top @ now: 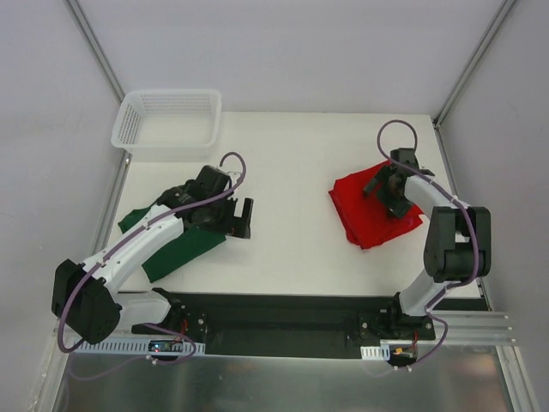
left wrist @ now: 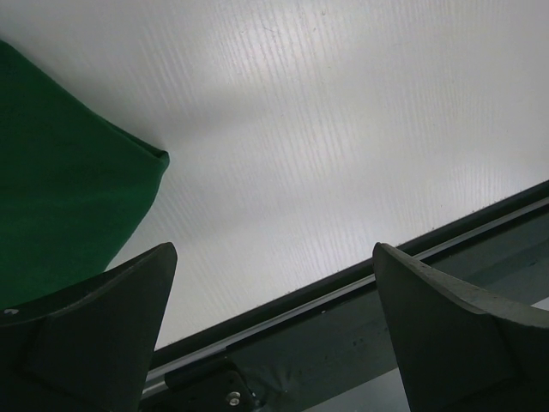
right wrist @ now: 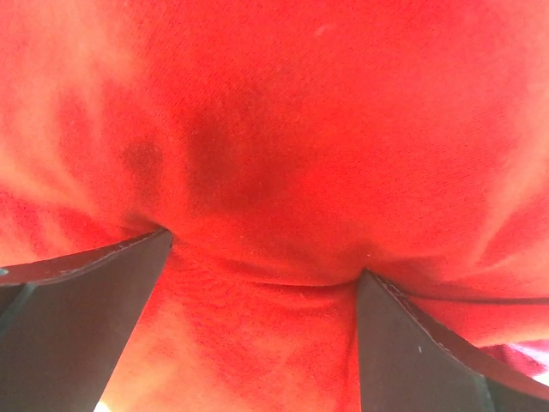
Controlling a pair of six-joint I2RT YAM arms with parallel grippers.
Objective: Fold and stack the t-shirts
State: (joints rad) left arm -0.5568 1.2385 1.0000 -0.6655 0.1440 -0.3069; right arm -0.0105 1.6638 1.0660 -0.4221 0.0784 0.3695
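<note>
Top view: you have two t-shirts, one of each colour, and one white basket [top: 167, 124] at the far left corner.
- The green shirt [top: 180, 249] lies on the left of the table [top: 292, 172], slanting near-left to far-right, partly under the left arm.
- The left gripper [top: 243, 219] sits just past its right edge.
- The red shirt [top: 364, 219] lies well apart on the right, bunched in a rough square, with the right gripper [top: 390, 184] over its far part.

Left wrist: the jaws are wide with nothing between them. The green shirt lies to the left of the fingers [left wrist: 94, 335], over bare table.

Right wrist: the jaws are wide and low on the red shirt, and a ridge of cloth runs between the fingers [right wrist: 86, 318]. They have not closed on it.

My read is that your right arm is the one placed to pinch.
</note>
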